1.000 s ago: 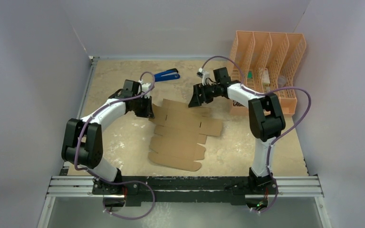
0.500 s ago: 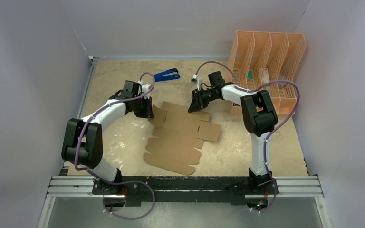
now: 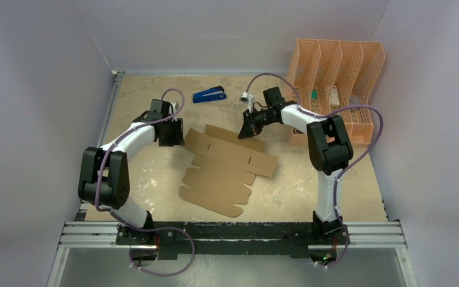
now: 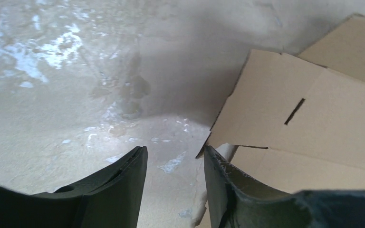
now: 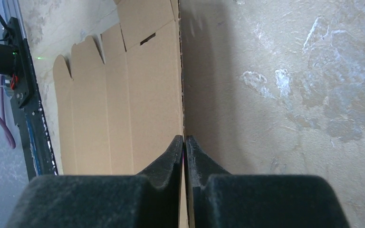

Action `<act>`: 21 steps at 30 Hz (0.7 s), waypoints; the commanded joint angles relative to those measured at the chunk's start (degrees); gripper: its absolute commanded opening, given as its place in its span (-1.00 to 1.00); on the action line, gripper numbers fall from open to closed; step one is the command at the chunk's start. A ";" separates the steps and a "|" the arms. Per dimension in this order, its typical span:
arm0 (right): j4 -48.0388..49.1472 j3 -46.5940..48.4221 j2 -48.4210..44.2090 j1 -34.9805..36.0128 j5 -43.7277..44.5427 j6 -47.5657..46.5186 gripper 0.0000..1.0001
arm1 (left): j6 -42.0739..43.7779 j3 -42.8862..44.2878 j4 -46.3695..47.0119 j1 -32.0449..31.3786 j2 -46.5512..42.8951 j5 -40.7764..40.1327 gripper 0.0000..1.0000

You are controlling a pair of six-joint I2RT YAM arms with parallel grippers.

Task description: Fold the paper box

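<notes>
1. Paper box (image 3: 227, 170) — a flat, unfolded brown die-cut sheet — lies mid-worktop (image 3: 155, 176) with its rounded flaps toward 6 o'clock. I judge the folding barely begun.
2. At the sheet's 10 o'clock corner sits the left end effector (image 3: 170, 133). It is released, its fingers (image 4: 123, 175) apart and holding nothing. One finger is just beside the corner, which looks slightly raised. It is probably placed there to steady or catch that side.
3. At the sheet's 12 o'clock edge the right end effector (image 5: 184, 140) is clenched on the cardboard, whose edge runs straight between its closed fingertips — a pinch suited, I judge, to lifting that panel along a crease.
4. Farther off, a blue stapler (image 3: 209, 94) at 11 o'clock and a peach mesh organizer (image 3: 334, 84) at 1 o'clock stand apart from the sheet.
</notes>
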 commanded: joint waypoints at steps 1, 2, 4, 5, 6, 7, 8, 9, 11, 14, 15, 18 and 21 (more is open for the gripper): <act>-1.30 0.84 -3.85 0.23 -0.80 -1.62 -0.86 | -4.67 4.63 -0.86 0.70 -0.42 -2.74 -0.02; -1.16 0.72 -4.19 0.23 -0.60 -1.53 -0.87 | -5.47 5.05 -0.94 0.70 -0.93 -2.65 0.00; -0.86 0.39 -4.85 0.25 -0.13 -1.27 -0.87 | -6.74 6.38 -2.02 0.64 -2.13 -2.80 0.01; -0.66 0.19 -5.08 0.33 0.17 -1.10 -0.88 | -7.31 7.09 -2.72 0.62 -3.03 -2.61 0.02; -0.49 0.02 -5.41 0.37 0.37 -1.00 -0.88 | -7.57 7.77 -3.32 0.50 -4.05 -1.86 0.02; -0.32 -0.08 -5.73 0.47 0.55 -0.90 -0.87 | -7.99 8.35 -3.72 0.26 -5.16 -0.98 0.02; -0.18 -0.16 -6.06 0.47 0.73 -0.89 -0.87 | -8.62 8.87 -4.28 -0.13 -6.28 0.17 0.02; -0.06 -0.28 -6.40 0.62 1.00 -0.84 -0.87 | -9.50 9.01 -4.38 -0.62 -7.25 1.67 0.02; 0.33 -0.60 -6.92 0.73 1.19 -0.80 -0.87 | -12.10 7.87 -2.46 -2.24 -9.22 4.77 0.02; 0.52 -0.87 -7.41 0.94 1.26 -0.65 -0.87 | -16.25 4.78 2.74 -4.70 -10.77 9.48 -0.02; 0.44 -0.84 -7.45 1.03 1.24 -0.60 -0.88 | -17.37 3.92 4.47 -5.42 -10.75 10.16 -0.05; 0.32 -0.89 -7.50 1.37 1.23 -0.47 -0.88 | -18.72 2.29 8.26 -6.94 -9.13 11.66 -0.16; 0.30 -0.82 -7.47 1.78 1.30 -0.45 -0.88 | -18.60 1.14 11.25 -7.03 -5.90 12.11 -0.30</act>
